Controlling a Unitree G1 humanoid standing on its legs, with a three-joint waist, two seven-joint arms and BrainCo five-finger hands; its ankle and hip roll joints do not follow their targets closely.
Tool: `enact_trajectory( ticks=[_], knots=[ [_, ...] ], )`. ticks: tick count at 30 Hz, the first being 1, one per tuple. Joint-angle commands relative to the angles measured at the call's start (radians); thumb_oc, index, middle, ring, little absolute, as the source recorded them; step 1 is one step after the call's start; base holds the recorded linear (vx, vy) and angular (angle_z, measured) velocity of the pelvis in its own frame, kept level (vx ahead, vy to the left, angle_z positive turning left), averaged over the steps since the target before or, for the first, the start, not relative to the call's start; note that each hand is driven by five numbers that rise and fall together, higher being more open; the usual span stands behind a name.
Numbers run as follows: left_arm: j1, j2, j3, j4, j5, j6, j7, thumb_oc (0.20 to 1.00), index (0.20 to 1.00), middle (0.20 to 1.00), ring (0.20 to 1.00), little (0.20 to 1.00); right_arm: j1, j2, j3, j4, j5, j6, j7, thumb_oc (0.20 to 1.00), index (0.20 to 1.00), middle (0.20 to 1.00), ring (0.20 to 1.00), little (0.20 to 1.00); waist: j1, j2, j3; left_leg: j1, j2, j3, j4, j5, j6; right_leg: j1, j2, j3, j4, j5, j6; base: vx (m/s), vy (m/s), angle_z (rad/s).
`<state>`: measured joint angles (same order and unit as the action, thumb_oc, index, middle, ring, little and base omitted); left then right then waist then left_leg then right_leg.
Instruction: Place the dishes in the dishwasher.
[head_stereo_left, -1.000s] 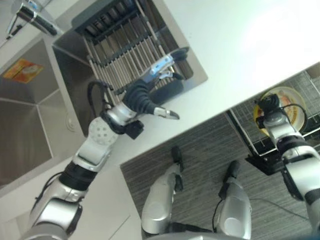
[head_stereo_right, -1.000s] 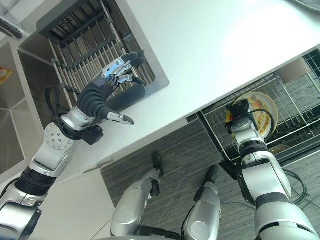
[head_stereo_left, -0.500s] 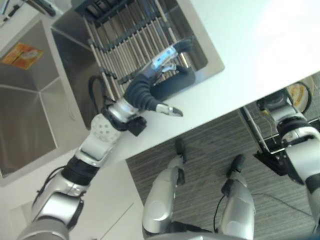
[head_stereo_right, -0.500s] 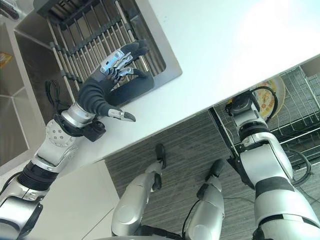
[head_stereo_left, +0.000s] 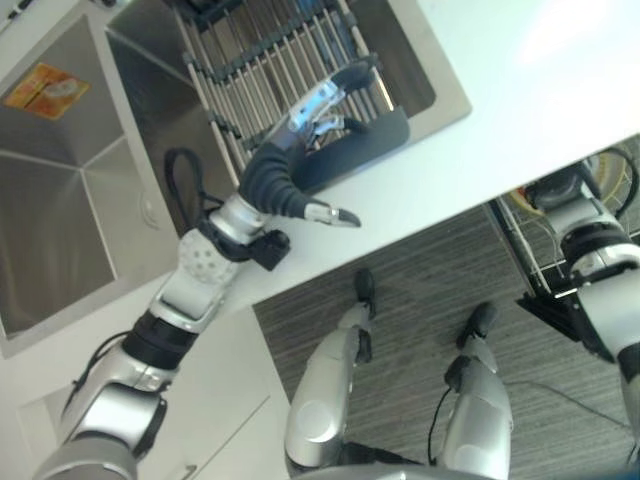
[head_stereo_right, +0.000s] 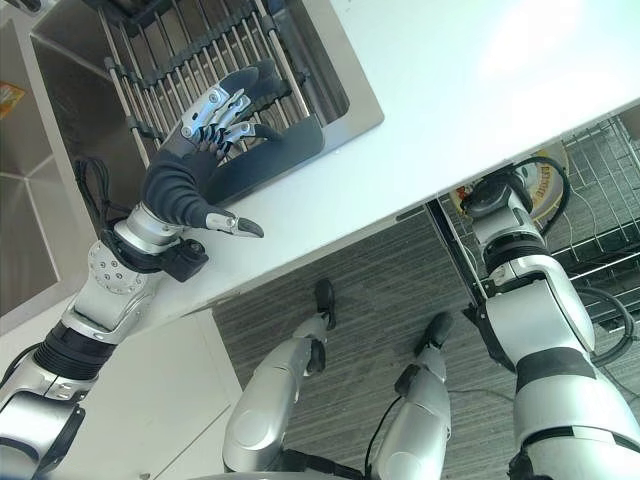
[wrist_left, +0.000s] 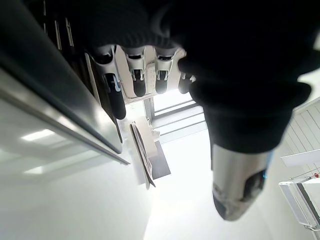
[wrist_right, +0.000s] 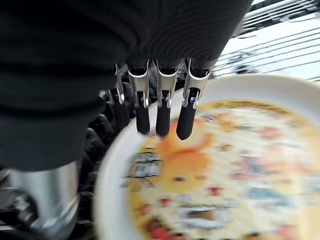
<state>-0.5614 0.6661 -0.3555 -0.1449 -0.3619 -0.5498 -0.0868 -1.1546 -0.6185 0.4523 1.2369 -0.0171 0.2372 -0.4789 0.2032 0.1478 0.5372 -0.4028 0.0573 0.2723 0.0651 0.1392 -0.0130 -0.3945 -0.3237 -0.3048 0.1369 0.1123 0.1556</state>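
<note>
Right hand (wrist_right: 165, 107) open against the yellow plate (wrist_right: 240, 165) at right edge, I'd seat it between rack (head_stereo_right: 600, 200) tines; left hand (head_stereo_right: 215, 125) open, holding nothing, over the sink rack's dark end panel upper centre.

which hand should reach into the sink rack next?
Left, probably. The left hand is already over the sink rack, its fingers at the rack's dark end panel. The right hand is down at the dishwasher rack, by the patterned plate.
</note>
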Motion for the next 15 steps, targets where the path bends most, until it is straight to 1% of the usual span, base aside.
enact_trajectory(
  ticks=[1, 4, 5, 6, 7, 8, 10, 11, 12, 13, 14, 15],
  knots=[
    [-0.006, -0.04, -0.033, -0.007, 0.047, -0.053, 0.047, 1.0, 1.0, 1.0, 1.0, 1.0, -0.051, -0.02, 0.022, 0.022, 0.062, 0.054, -0.099, 1.0, 1.0, 1.0, 1.0, 1.0, 0.035, 0.029, -0.017, -0.047, -0.009, -0.184, -0.046, -0.057, -0.039, -0.071, -0.036, -0.038, 0.073, -0.02, 0.053, -0.02, 0.031, -0.02],
    [-0.013, -0.042, -0.046, -0.001, 0.049, -0.052, 0.069, 1.0, 1.0, 1.0, 1.0, 1.0, -0.042, -0.017, -0.001, 0.038, 0.101, 0.029, -0.138, 1.0, 1.0, 1.0, 1.0, 1.0, 0.034, 0.033, -0.017, -0.043, -0.011, -0.183, -0.053, -0.057, -0.037, -0.067, -0.038, -0.037, 0.068, -0.017, 0.053, -0.03, 0.04, -0.06],
    [-0.014, -0.04, -0.047, 0.0, 0.045, -0.051, 0.071, 1.0, 1.0, 1.0, 1.0, 1.0, -0.041, -0.018, -0.012, 0.036, 0.138, -0.002, -0.161, 1.0, 1.0, 1.0, 1.0, 1.0, 0.033, 0.034, -0.017, -0.038, -0.013, -0.181, -0.057, -0.056, -0.038, -0.062, -0.038, -0.038, 0.064, -0.016, 0.053, -0.03, 0.049, -0.11],
    [-0.007, -0.041, -0.046, -0.002, 0.047, -0.051, 0.073, 1.0, 1.0, 1.0, 1.0, 1.0, -0.036, -0.016, -0.026, 0.028, 0.285, -0.059, -0.186, 1.0, 1.0, 1.0, 1.0, 1.0, 0.032, 0.035, -0.017, -0.032, -0.012, -0.18, -0.061, -0.056, -0.038, -0.056, -0.037, -0.038, 0.06, -0.015, 0.054, -0.03, 0.056, -0.12],
    [-0.003, -0.039, -0.045, -0.006, 0.044, -0.049, 0.077, 1.0, 1.0, 1.0, 1.0, 1.0, -0.031, -0.013, -0.047, 0.021, 0.375, -0.093, -0.185, 1.0, 1.0, 1.0, 1.0, 1.0, 0.03, 0.035, -0.017, -0.027, -0.012, -0.178, -0.062, -0.057, -0.039, -0.052, -0.037, -0.037, 0.058, -0.016, 0.054, -0.01, 0.09, -0.1],
    [0.021, -0.037, -0.017, -0.025, 0.03, -0.035, 0.066, 1.0, 1.0, 1.0, 1.0, 1.0, 0.012, 0.02, -0.15, -0.025, 0.54, -0.203, -0.159, 1.0, 1.0, 1.0, 1.0, 1.0, 0.023, 0.032, -0.017, -0.01, -0.012, -0.169, -0.064, -0.064, -0.039, -0.038, -0.037, -0.032, 0.056, -0.022, 0.054, 0.0, 0.077, -0.07],
    [0.035, -0.037, 0.001, -0.037, 0.032, -0.03, 0.059, 1.0, 1.0, 1.0, 1.0, 1.0, 0.04, 0.035, -0.188, -0.069, 0.511, -0.304, -0.173, 1.0, 1.0, 1.0, 1.0, 1.0, 0.016, 0.027, -0.017, -0.004, -0.011, -0.165, -0.062, -0.068, -0.038, -0.035, -0.035, -0.028, 0.057, -0.027, 0.053, 0.0, 0.035, -0.02],
    [0.051, -0.037, 0.016, -0.046, 0.032, -0.029, 0.055, 1.0, 1.0, 1.0, 1.0, 1.0, 0.059, 0.038, -0.204, -0.116, 0.507, -0.333, -0.168, 1.0, 1.0, 1.0, 1.0, 1.0, 0.011, 0.024, -0.017, 0.001, -0.01, -0.162, -0.062, -0.069, -0.036, -0.034, -0.033, -0.024, 0.059, -0.029, 0.053, 0.0, 0.03, -0.03],
    [0.062, -0.036, 0.027, -0.05, 0.032, -0.032, 0.053, 1.0, 1.0, 1.0, 1.0, 1.0, 0.074, 0.039, -0.221, -0.162, 0.505, -0.349, -0.181, 1.0, 1.0, 1.0, 1.0, 1.0, 0.005, 0.021, -0.017, 0.004, -0.01, -0.159, -0.06, -0.071, -0.034, -0.033, -0.031, -0.02, 0.061, -0.032, 0.052, 0.01, 0.045, -0.02],
    [0.098, -0.042, 0.053, -0.073, 0.046, -0.027, 0.052, 1.0, 1.0, 1.0, 1.0, 1.0, 0.124, 0.039, -0.266, -0.275, 0.463, -0.365, -0.192, 1.0, 1.0, 1.0, 1.0, 1.0, -0.006, 0.014, -0.017, 0.008, -0.01, -0.157, -0.054, -0.075, -0.032, -0.032, -0.029, -0.011, 0.068, -0.037, 0.05, 0.01, 0.044, 0.0],
    [0.108, -0.044, 0.059, -0.077, 0.048, -0.028, 0.052, 1.0, 1.0, 1.0, 1.0, 1.0, 0.138, 0.041, -0.278, -0.311, 0.465, -0.361, -0.199, 1.0, 1.0, 1.0, 1.0, 1.0, -0.009, 0.013, -0.017, 0.011, -0.009, -0.155, -0.053, -0.076, -0.031, -0.032, -0.028, -0.009, 0.069, -0.038, 0.05, 0.02, 0.046, -0.01],
    [0.134, -0.05, 0.077, -0.089, 0.06, -0.027, 0.054, 1.0, 1.0, 1.0, 1.0, 1.0, 0.182, 0.044, -0.311, -0.396, 0.452, -0.37, -0.222, 1.0, 1.0, 1.0, 1.0, 1.0, -0.019, 0.008, -0.017, 0.018, -0.009, -0.153, -0.052, -0.081, -0.03, -0.028, -0.025, -0.001, 0.071, -0.042, 0.049, 0.02, 0.038, -0.03]
  ],
)
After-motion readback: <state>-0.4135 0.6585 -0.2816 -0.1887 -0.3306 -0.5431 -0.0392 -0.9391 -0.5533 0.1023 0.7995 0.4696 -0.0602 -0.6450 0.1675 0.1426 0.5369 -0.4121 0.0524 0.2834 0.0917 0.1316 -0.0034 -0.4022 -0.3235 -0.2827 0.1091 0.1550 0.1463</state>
